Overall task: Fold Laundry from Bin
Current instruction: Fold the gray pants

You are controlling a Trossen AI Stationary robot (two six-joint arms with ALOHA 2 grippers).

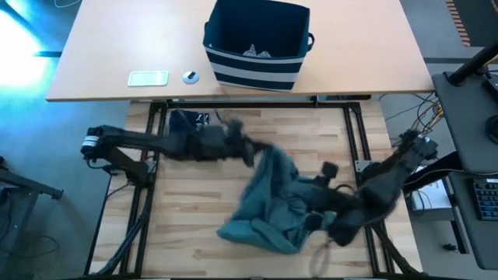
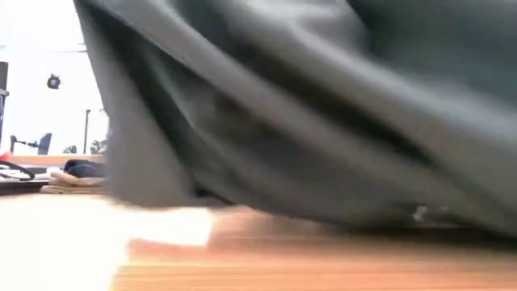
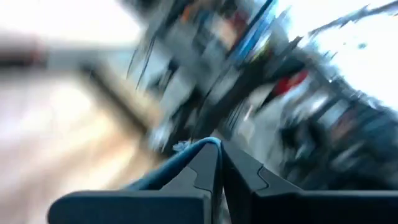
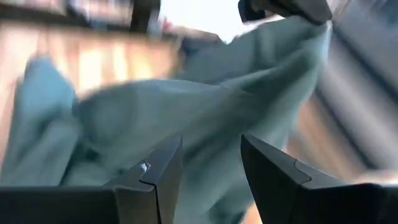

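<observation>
**Teal garment pinched at one edge, ready to be spread**

Teal cloth [image 1: 268, 204], the large garment, hangs bunched above the wooden worktable, right of its middle and reaching toward the near edge. The left gripper [image 1: 255, 152] sits at the cloth's far-left edge with its fingers [image 3: 199, 177] pressed fully together; the left wrist view shows a thin fold of teal fabric caught between them. The right gripper [image 4: 210, 163] is raised at the cloth's near-right side, its fingers [image 4: 163, 168] partly apart with cloth hanging just ahead of them. Whether it grips anything I cannot tell.

The step in hand looks like laying the garment out flat before any fold is made: one edge is secured, the rest still hangs in loose folds. Next, the right gripper probably needs a firm hold on an opposite edge or corner, then both arms should draw apart to stretch the cloth across the boards.

The bin [image 1: 257, 43] stands on the desk beyond the worktable's far edge, with small grey pieces [image 1: 257, 53] left in its bottom. A white device [image 1: 148, 78] and a small round object [image 1: 191, 76] lie on the desk left of the bin, well apart from the work. The likely snag is the garment itself: its layers overlap, so a true edge may be hard to find. In the low view the cloth blocks nearly everything.
</observation>
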